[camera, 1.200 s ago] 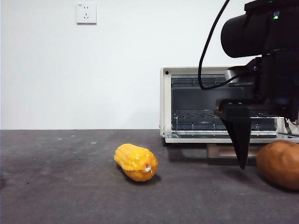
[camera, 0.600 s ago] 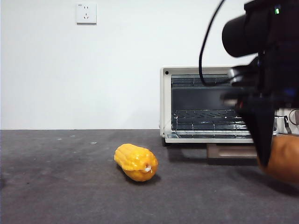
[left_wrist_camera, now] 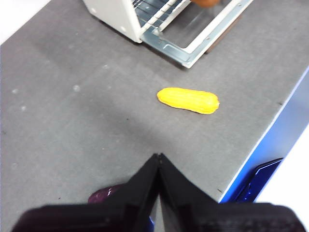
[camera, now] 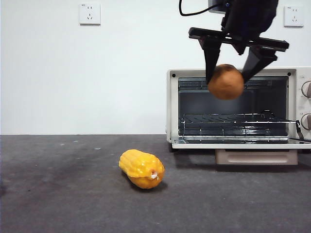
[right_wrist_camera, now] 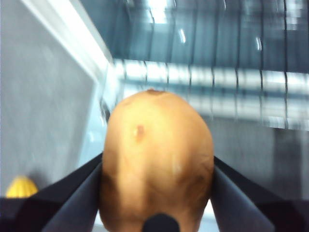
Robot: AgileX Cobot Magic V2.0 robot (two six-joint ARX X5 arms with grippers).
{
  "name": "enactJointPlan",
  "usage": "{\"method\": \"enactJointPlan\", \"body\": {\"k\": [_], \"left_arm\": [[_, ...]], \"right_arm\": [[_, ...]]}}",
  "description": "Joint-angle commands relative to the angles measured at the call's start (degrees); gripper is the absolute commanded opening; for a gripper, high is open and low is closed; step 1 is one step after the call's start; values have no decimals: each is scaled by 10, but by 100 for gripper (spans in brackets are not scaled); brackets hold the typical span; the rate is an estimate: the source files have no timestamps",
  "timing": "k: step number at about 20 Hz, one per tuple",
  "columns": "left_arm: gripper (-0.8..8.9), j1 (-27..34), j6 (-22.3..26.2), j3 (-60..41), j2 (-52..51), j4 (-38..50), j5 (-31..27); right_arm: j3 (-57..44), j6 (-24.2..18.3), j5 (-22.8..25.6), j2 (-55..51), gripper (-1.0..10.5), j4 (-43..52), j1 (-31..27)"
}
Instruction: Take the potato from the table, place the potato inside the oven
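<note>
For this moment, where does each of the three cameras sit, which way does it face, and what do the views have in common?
Front view: low at table height, looking level across the table at the open oven; the right gripper holds the potato in the air before it.
Left wrist view: high on the waiting left arm, looking down; the left gripper shows, shut.
Right wrist view: behind the right gripper, facing the oven rack.
Shared: the corn cob shows in all three.

Oven [camera: 233,107] cut off at front view's right edge; purple object [left_wrist_camera: 104,195] partly hidden behind left fingers.
</note>
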Motion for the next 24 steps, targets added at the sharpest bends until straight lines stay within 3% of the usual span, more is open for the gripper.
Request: {"method": "enactJointPlan", "body": {"k": [1,12,15,18,24], "left_arm": [[-8,2,-4,-5,-2,3,0],[-8,2,-2,-5,5,3,-10],[-8,2,2,-5,14,3,-10],[-8,2,2,-5,28,3,-10],[-8,2,2,-5,51,3,-10]], "right_arm": [[-3,-6,6,21,77,31,-8],[-2,28,-10,109,104,144,-76],[0,31,-11,122,106,158,-85],[7,31,-12,137,199,177,-88],[8,31,4,139,199,196,-88]]}}
